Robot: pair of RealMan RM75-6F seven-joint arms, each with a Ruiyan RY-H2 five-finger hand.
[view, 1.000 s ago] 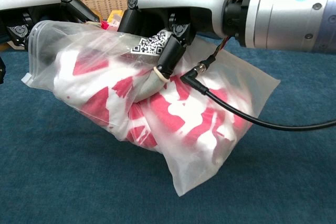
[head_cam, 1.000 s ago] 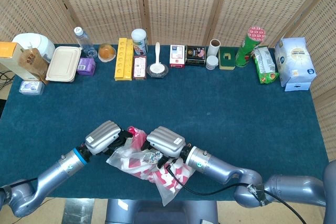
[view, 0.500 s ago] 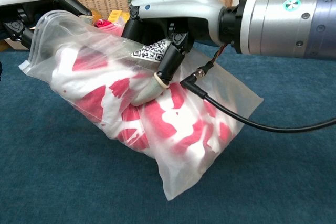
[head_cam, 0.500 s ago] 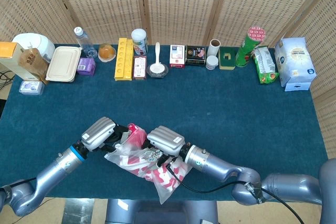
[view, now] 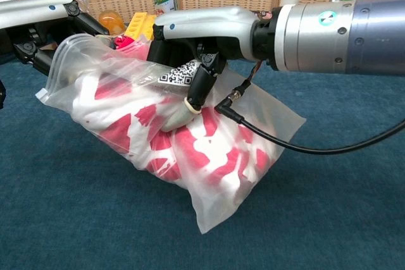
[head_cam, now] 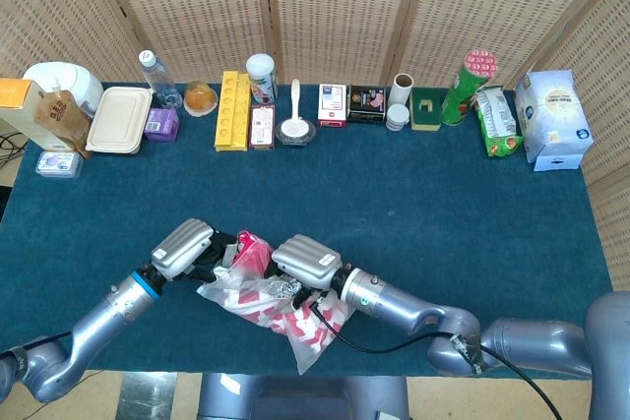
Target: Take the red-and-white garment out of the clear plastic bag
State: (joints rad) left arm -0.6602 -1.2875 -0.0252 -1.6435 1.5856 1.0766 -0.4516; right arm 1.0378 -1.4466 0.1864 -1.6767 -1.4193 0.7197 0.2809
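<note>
The clear plastic bag (view: 281, 124) hangs between both hands near the table's front edge, with a QR label (view: 179, 73) on its top side. Inside it is the bunched red-and-white garment (view: 202, 150), and a red bit (head_cam: 251, 246) pokes out at the bag's mouth. My left hand (view: 38, 26) grips the mouth edge of the bag on the left. My right hand (view: 202, 30) reaches over the top, its fingers (view: 197, 83) pressing into the plastic beside the label. In the head view the left hand (head_cam: 187, 248) and right hand (head_cam: 310, 261) flank the bag (head_cam: 300, 353).
A row of items lines the far edge of the blue table (head_cam: 443, 204): a water bottle (head_cam: 153, 74), a food container (head_cam: 119, 120), a yellow tray (head_cam: 232, 110), a green can (head_cam: 463, 86) and a white pack (head_cam: 553, 120). A black cable (view: 304, 147) trails from the right wrist.
Both hands have carried the bag a little left and away from the chest camera. The bag's mouth has opened wider and its lower end hangs more steeply.
</note>
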